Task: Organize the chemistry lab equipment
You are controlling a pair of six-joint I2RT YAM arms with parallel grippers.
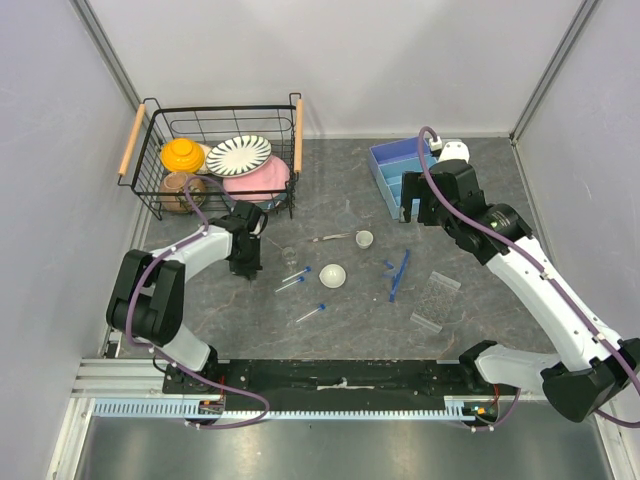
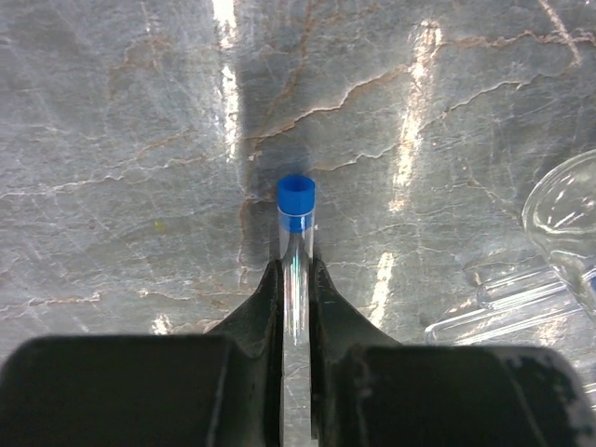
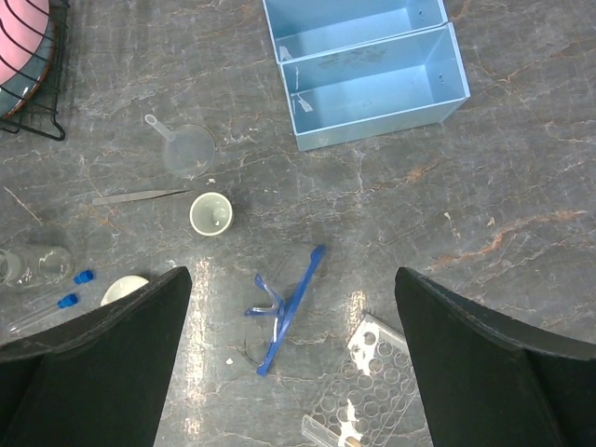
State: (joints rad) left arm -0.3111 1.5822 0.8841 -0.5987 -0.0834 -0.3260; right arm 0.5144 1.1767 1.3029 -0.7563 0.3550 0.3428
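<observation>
Blue plastic caps the small clear tube [image 2: 296, 209] that the left pincer [image 2: 296, 279] clamps between its two black fingers [image 2: 263, 300]. The jaws press narrow against the tube's sides, and the capped end pokes out past the fingertips over the grey veined desk [image 1: 340, 345]. Whether the tube touches the desk I cannot tell. This happens left of centre, just in front of the black wire basket [image 1: 160, 190], which holds striped, pink and orange crockery [image 1: 238, 155]. Just right of the left pincer, three more capped tubes [image 1: 311, 312] lie loose on the desk, with the white dome-shaped dish [image 1: 331, 275] beside them. Beyond the dish stands the tiny white cup [image 1: 364, 239], and the thin metal spatula [image 1: 333, 237] lies at its left, pointing toward it. A clear funnel [image 3: 186, 149] rests near the spatula. Farther right lie the blue-framed safety glasses, and the clear tube rack [image 1: 437, 300] lies flat near them. The right pincer [image 3: 291, 276] hovers above this side with its jaws spread wide and nothing between them, close to the three-compartment blue tray [image 1: 385, 165].
</observation>
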